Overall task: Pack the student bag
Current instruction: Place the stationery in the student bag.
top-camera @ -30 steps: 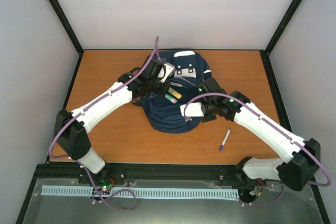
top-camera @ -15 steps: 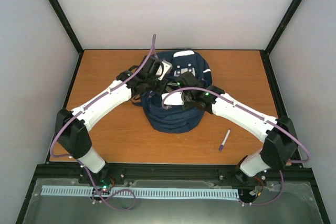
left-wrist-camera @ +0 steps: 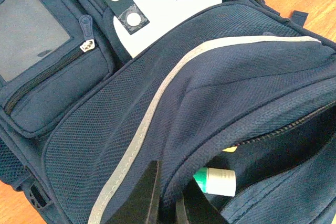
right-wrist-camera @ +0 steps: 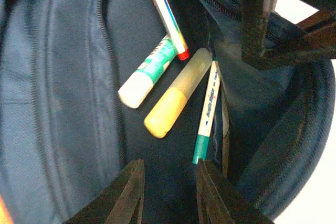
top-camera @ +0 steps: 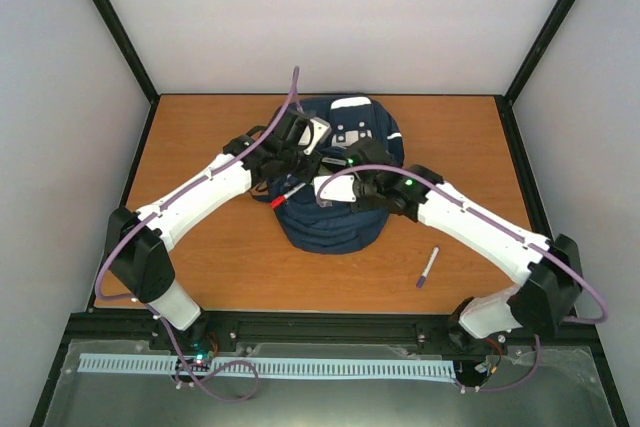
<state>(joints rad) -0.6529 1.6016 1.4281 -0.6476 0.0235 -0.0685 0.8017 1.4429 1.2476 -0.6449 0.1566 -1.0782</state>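
**A:** Left arm (top-camera: 200, 192), pose?

**B:** Base sits at 8 o'clock in the overhead view. The forearm runs up toward 2 o'clock, with the wrist near centre. The left gripper (left-wrist-camera: 168, 200) has its fingers pinched together on a fold of the student bag (left-wrist-camera: 210, 77).

**A:** Right arm (top-camera: 480, 227)?

**B:** Base at 5 o'clock, elbow out at 4 o'clock. The forearm reaches toward 10 o'clock and the wrist is bent, pointing roughly to 9 o'clock. The right gripper (right-wrist-camera: 169, 171) has its fingers parted, with nothing between them. In its own wrist view both dark fingers rise from 6 o'clock.

**A:** How do the two stand relative to each other?

**B:** They are near each other at centre. The left gripper lies at about 11 o'clock from the right one. I cannot tell whether they touch.
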